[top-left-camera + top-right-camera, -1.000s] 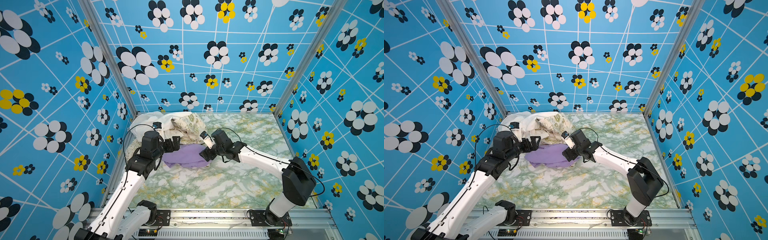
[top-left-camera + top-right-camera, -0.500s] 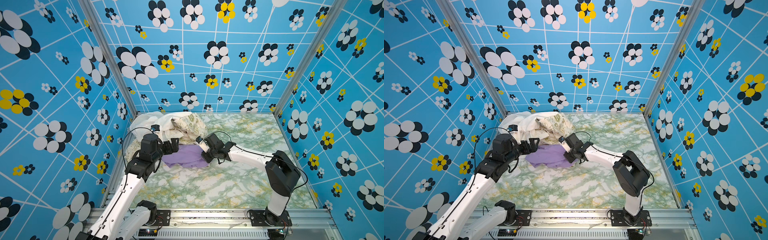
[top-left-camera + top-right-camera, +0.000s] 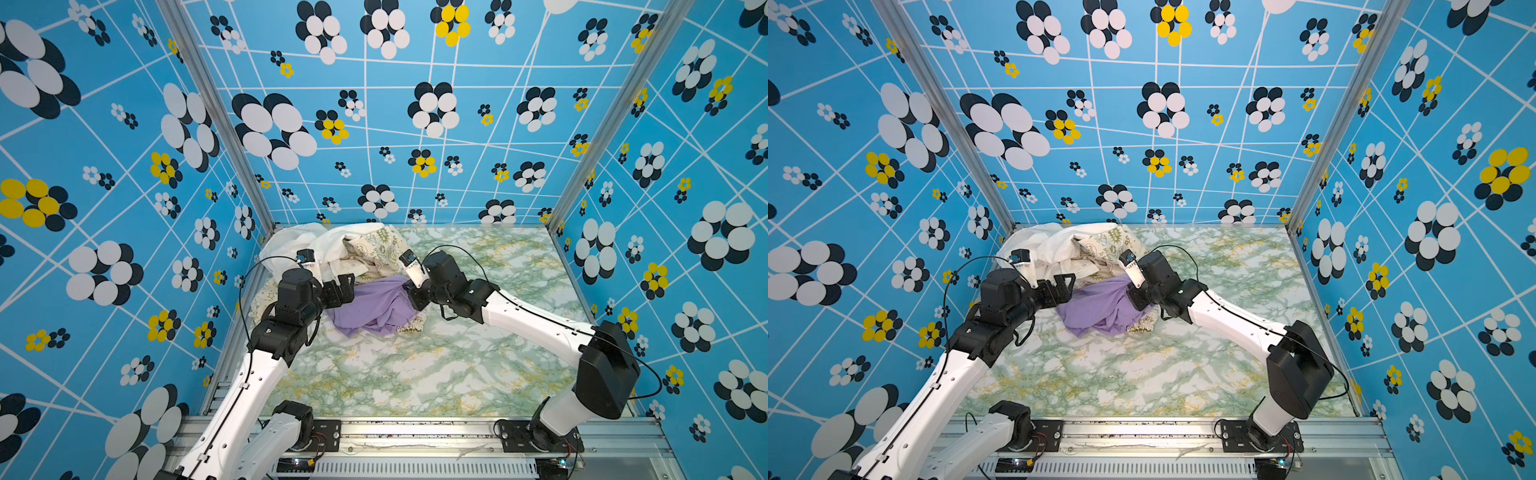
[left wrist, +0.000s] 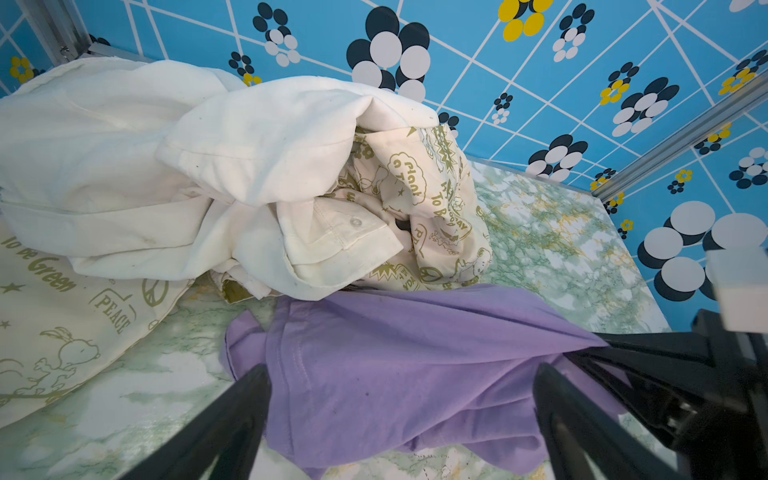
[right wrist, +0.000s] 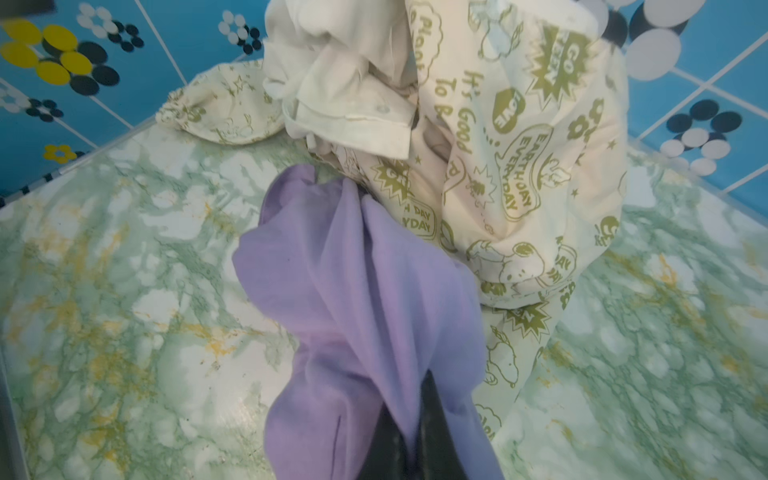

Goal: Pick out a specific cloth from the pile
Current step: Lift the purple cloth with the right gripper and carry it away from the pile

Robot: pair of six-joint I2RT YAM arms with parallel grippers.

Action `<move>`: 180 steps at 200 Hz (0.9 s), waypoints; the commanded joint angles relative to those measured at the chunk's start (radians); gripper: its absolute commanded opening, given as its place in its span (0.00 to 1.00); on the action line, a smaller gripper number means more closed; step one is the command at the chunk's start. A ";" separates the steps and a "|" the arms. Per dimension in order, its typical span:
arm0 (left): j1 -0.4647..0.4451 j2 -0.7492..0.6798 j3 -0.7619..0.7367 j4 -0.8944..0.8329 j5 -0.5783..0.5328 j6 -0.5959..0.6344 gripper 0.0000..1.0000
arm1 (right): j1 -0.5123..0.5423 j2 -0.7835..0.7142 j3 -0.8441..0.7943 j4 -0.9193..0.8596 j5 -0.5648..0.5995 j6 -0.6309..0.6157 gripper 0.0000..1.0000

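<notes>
Lavender is the one I'm after, and in both top views the cloth (image 3: pixel 368 307) sits crumpled on the marble-look table (image 3: pixel 415 374) at the near edge of the pile (image 3: pixel 332 249). It touches the heap but is mostly out in the open, which is why a side-on grab makes more sense than digging. My right pincer (image 3: pixel 411 293) is clamped on the right-hand end, away from the heap. The fabric bunches up into a peak there, so I reckon a pull toward open table should slide it free. My left pincer (image 3: pixel 343 289) hangs at the opposite edge with jaws spread wide, gripping nothing, probably on standby to pin the heap if it drags. Left wrist view: the purple stuff lies between my spread fingers, plain and thin with a stitched hem showing. Right behind it the white cloth (image 4: pixel 249 137) is rolled over the cream printed cloth (image 4: pixel 440 195). Right wrist view: the folds run straight into my closed tips. The cream printed cloth lies against the lavender's far end, maybe over it a bit, so that's the snag risk
</notes>
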 commanded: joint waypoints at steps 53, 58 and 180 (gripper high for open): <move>0.013 -0.017 -0.026 0.031 0.000 -0.010 0.99 | -0.004 -0.193 0.087 0.095 0.088 -0.042 0.00; 0.013 -0.018 -0.026 0.031 -0.001 -0.011 0.99 | -0.008 -0.203 0.092 0.098 0.094 -0.043 0.00; 0.018 -0.007 -0.032 0.046 0.003 -0.013 0.99 | -0.206 -0.371 0.136 0.124 0.148 -0.057 0.00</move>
